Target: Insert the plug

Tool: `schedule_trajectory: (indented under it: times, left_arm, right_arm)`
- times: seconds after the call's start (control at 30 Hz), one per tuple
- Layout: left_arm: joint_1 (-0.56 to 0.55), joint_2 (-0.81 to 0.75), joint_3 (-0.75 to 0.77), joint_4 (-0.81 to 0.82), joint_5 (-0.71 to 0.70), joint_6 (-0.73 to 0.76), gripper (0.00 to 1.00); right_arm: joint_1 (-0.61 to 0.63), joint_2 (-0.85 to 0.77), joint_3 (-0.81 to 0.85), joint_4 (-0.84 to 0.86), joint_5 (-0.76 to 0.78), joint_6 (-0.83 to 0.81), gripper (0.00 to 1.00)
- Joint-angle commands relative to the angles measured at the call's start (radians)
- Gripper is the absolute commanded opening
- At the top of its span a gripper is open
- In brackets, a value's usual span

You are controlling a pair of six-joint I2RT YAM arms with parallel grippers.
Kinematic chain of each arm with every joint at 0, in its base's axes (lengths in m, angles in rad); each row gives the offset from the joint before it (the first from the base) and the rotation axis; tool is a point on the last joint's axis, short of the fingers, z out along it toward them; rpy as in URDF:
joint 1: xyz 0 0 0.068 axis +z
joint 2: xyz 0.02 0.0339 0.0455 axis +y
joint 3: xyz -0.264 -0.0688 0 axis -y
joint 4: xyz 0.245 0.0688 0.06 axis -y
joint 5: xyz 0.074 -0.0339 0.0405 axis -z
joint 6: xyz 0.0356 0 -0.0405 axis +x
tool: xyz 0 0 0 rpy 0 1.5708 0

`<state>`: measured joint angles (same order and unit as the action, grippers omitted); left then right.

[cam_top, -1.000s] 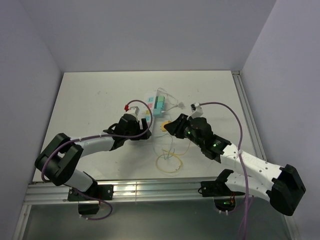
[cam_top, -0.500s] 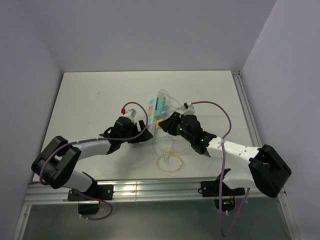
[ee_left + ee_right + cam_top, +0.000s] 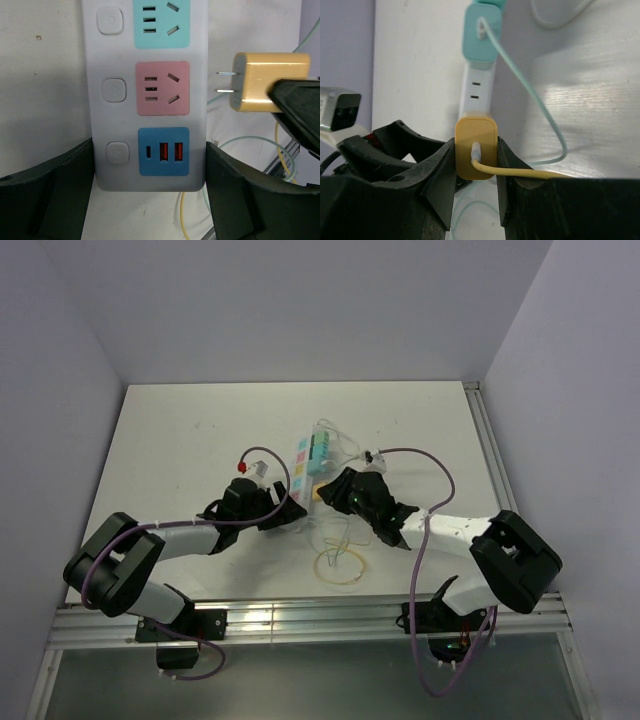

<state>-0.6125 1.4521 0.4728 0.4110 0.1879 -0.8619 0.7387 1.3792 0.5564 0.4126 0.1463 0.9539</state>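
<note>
Two prongs show only from the left wrist; right pincer [image 3: 475,165] clamps the yellow plug [image 3: 267,82], left pincer [image 3: 150,200] straddles the strip [image 3: 150,95].

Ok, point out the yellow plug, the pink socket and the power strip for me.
yellow plug [image 3: 270,82], left wrist view, its front body.
pink socket [image 3: 162,88], left wrist view, centre of its face.
power strip [image 3: 114,50], left wrist view, its white casing.

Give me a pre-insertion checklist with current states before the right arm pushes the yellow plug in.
1. Grip: right gripper shut on yellow plug: ok.
2. Strip braced: left gripper open, fingers either side of the power strip; contact: cannot tell.
3. Prongs clear of strip, not yet inserted: ok.
4. Prongs over pink socket slots: not ok, plug sits off to the side.
5. Pink socket unobstructed: ok.
6. Yellow cable free of the fingers: cannot tell.
</note>
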Motion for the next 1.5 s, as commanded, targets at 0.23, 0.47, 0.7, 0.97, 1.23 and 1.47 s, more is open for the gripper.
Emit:
schedule_trajectory:
  times: [0.23,0.47,0.7,0.97,1.23,1.47]
  left_arm:
    - [0.002,0.017,-0.020,0.124,0.073,-0.051,0.00]
    - [0.003,0.013,-0.023,0.137,0.087,-0.060,0.00]
    - [0.003,0.016,-0.031,0.143,0.090,-0.063,0.00]
    - [0.013,0.025,-0.042,0.160,0.108,-0.071,0.00]
    - [0.013,0.034,-0.046,0.178,0.120,-0.083,0.00]
    - [0.016,0.053,-0.045,0.190,0.130,-0.088,0.00]
  right_arm:
    - [-0.001,0.035,0.057,0.074,0.052,0.011,0.00]
    - [0.002,0.063,0.091,0.057,0.073,0.013,0.00]
    - [0.005,0.104,0.114,0.060,0.076,0.022,0.00]
    - [0.010,0.129,0.122,0.064,0.098,0.019,0.00]
    - [0.010,0.149,0.148,0.048,0.107,0.016,0.00]
    - [0.010,0.153,0.169,-0.008,0.072,0.016,0.00]
